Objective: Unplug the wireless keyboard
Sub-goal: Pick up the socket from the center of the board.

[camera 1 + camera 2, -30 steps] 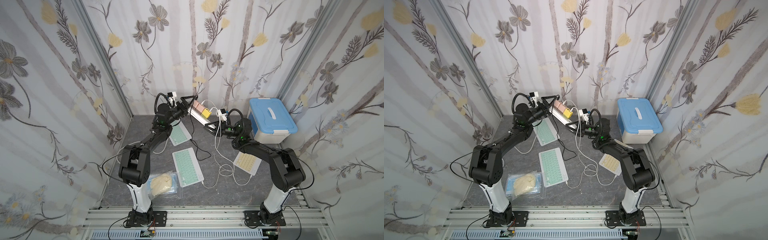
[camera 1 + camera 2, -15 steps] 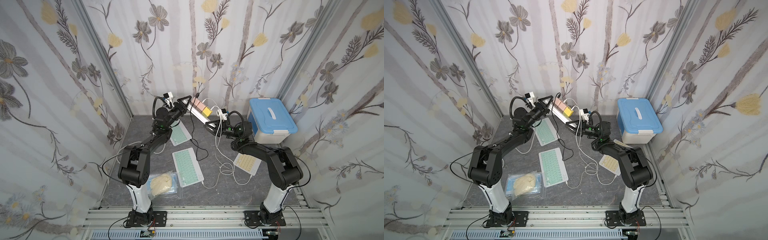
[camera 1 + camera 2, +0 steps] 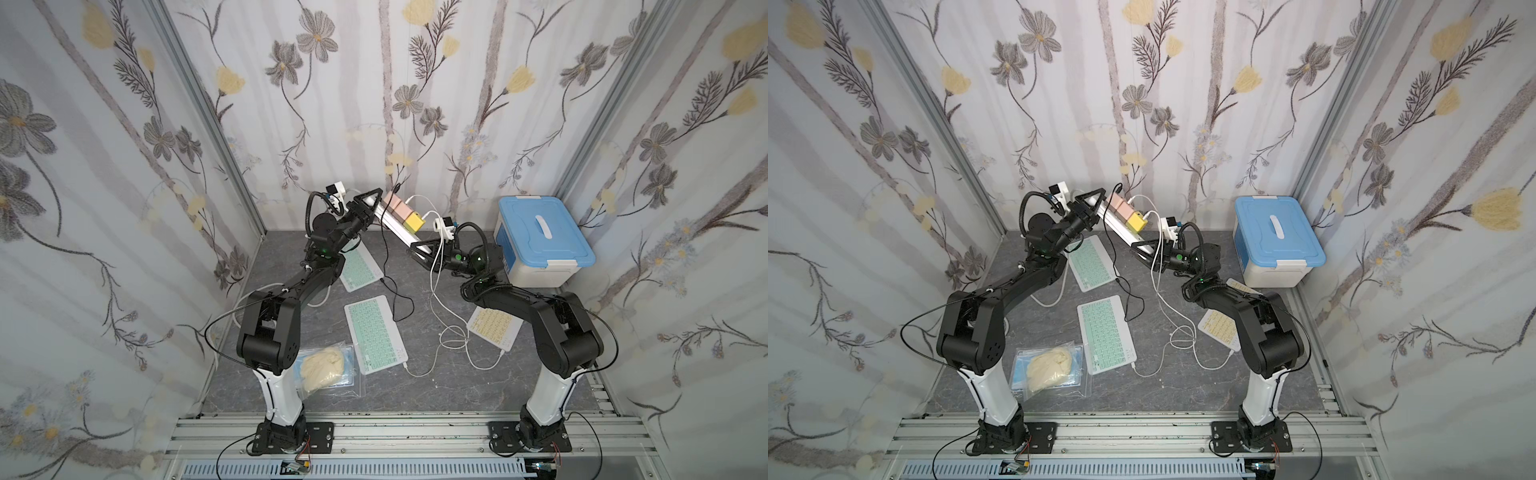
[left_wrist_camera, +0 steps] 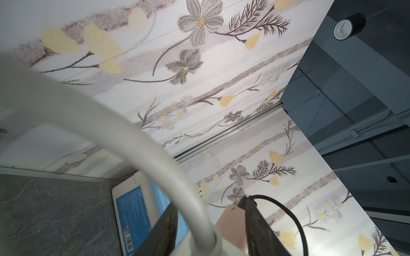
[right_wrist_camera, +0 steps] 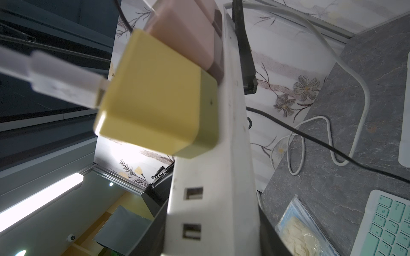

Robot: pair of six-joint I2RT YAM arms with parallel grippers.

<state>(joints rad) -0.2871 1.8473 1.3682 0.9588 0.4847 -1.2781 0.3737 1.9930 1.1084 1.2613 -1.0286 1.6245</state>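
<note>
Right jaws tight on power strip (image 3: pixel 401 232), left jaws astride its far end, grip unclear; marbled tabletop (image 3: pixel 436 390), floral walls (image 3: pixel 374 104).

Grey tabletop (image 3: pixel 457 386), three keyboards (image 3: pixel 375 334), bin (image 3: pixel 540 241), bag (image 3: pixel 326 368)

Three compact keyboards lie flat, keys up, on the grey surface (image 3: pixel 415 395): a rear mint keyboard (image 3: pixel 360 266), a near mint keyboard (image 3: pixel 375 333) at centre, and a cream keyboard (image 3: pixel 494 328) to the right, partly hidden. Each has a cable at its edge.

The white power strip (image 3: pixel 401 230) is raised off the surface and tilted. It carries two pink chargers (image 3: pixel 394 203) and a yellow charger (image 3: pixel 414 221).

A black cable (image 3: pixel 409 307) runs from the rear mint keyboard up to the pink chargers. The white cables (image 3: pixel 451 332) from the other two keyboards loop together, then rise. A white plug (image 5: pixel 66 86) is seated in the yellow charger.
</note>
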